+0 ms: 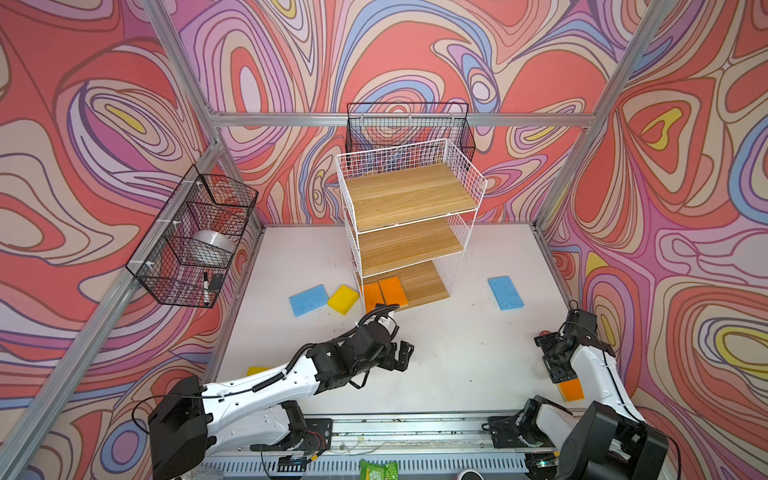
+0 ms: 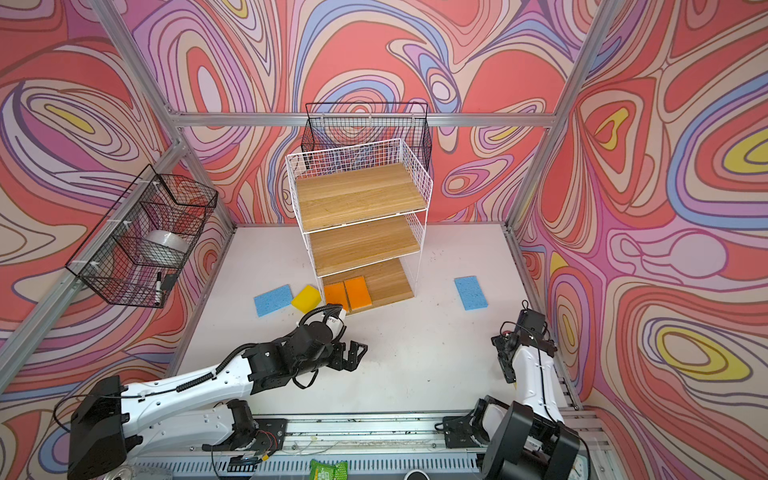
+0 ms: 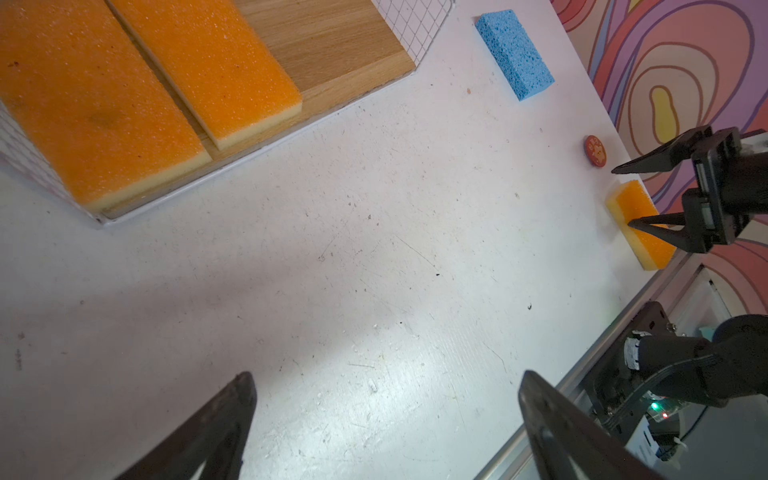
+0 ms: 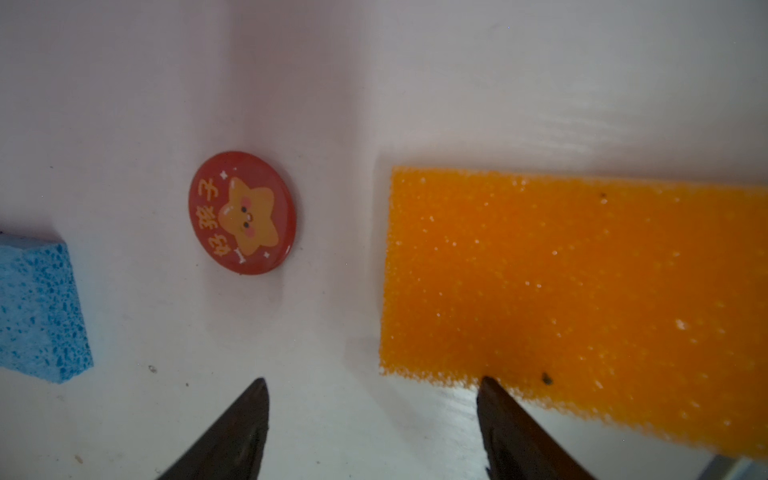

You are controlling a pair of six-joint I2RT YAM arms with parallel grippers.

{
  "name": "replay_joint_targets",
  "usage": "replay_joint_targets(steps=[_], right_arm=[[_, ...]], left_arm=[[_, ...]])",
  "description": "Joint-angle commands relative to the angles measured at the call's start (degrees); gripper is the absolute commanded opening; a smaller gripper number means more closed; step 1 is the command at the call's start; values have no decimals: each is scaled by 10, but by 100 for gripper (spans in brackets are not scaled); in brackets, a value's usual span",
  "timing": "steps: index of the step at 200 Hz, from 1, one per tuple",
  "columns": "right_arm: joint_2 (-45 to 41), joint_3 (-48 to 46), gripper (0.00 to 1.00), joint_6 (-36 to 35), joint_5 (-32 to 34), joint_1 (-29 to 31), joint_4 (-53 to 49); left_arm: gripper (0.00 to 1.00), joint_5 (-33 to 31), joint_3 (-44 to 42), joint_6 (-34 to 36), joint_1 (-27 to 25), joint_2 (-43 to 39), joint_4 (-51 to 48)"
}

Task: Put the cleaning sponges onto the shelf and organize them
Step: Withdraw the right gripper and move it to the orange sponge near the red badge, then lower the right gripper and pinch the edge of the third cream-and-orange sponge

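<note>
**Two sponges shelved, five to go**

Two orange sponges (image 1: 392,291) lie side by side on the shelf (image 1: 411,195), bottom board. Two blue sponges (image 1: 308,299), two yellow sponges (image 1: 343,299) and a third orange sponge (image 4: 582,291) wait on the surface (image 1: 457,353). My right fingers (image 4: 511,424) hover apart and empty at its end. My left fingers (image 3: 216,428) are wide and empty.

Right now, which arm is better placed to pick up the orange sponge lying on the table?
Right. The right claw hovers open at the orange sponge, one finger at its edge; the left claw is empty but farther off.
</note>
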Motion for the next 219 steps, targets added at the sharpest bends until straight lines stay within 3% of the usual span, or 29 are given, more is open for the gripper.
replay_joint_targets(steps=[1,59,88,119,152,165,195,219], right_arm=[[11,-10,78,-1,5,-4,26],[30,-22,65,10,-7,-4,51],[24,-28,47,11,-11,-5,58],[16,-34,44,9,-23,-4,63],[7,-40,29,5,-35,-4,67],[2,-43,17,5,-34,-4,71],[0,-46,11,4,-34,-4,75],[-7,-49,0,0,-39,-4,79]], left_arm=[[100,-5,-5,-5,4,-10,-14],[100,-10,-4,-5,5,-14,-22],[100,-14,-6,-5,5,-22,-26],[100,-18,-10,-9,6,-32,-33],[100,-27,-29,-17,5,-53,-31],[100,-30,-35,-18,6,-57,-31],[100,-27,-37,-14,11,-57,-30],[100,-21,-37,-11,19,-55,-27]])
